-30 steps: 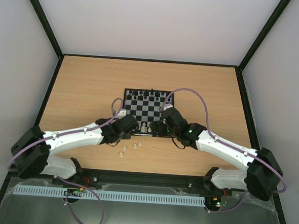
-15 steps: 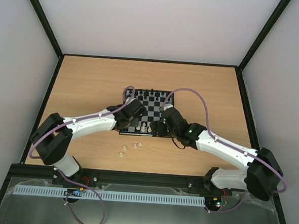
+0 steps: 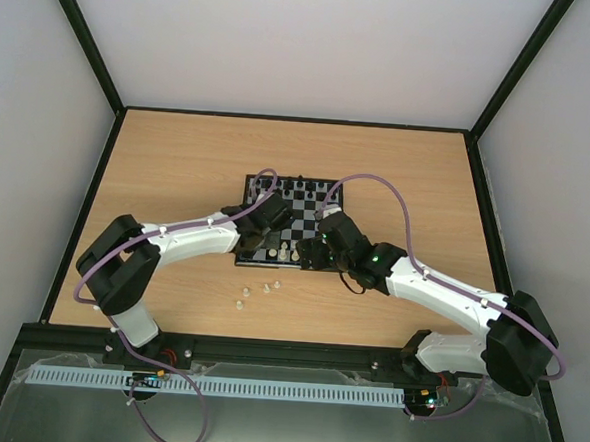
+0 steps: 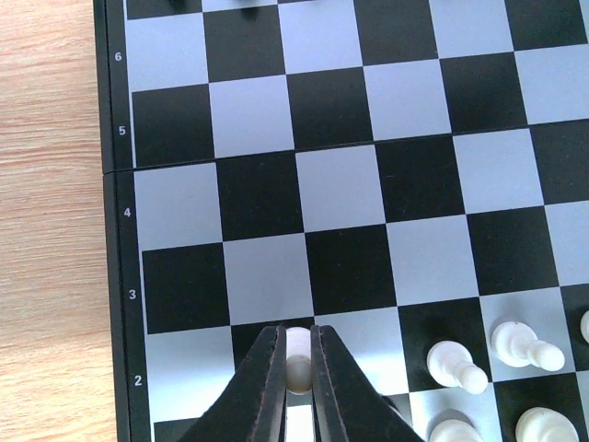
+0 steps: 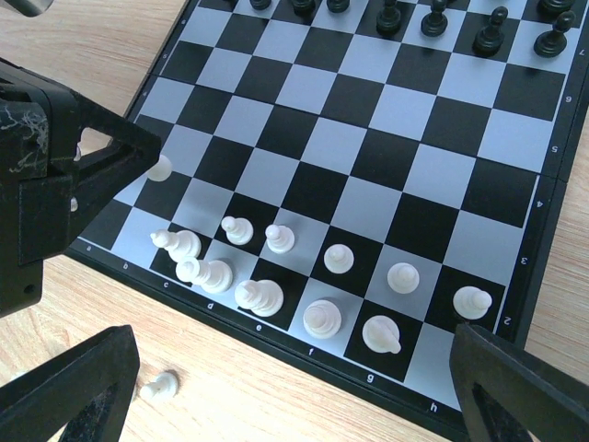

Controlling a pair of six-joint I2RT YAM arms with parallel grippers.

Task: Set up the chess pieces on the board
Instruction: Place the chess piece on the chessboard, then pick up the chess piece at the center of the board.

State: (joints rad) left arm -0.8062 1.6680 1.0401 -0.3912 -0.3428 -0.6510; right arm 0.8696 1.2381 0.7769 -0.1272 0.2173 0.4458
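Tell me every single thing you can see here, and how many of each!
table: one, light wood, under everything.
board: one, black and grey-white squares, middle of the table.
black pieces: several, too crowded to count, black, board's far rows.
placed white pieces: ten, cream, board's near two rows.
loose white pieces: four, cream, on the table just in front of the board.
held white piece: one, cream, over the board's near left part.
left gripper: one, black, shut on the held white piece.
right gripper: one, black, open, above the board's near edge.
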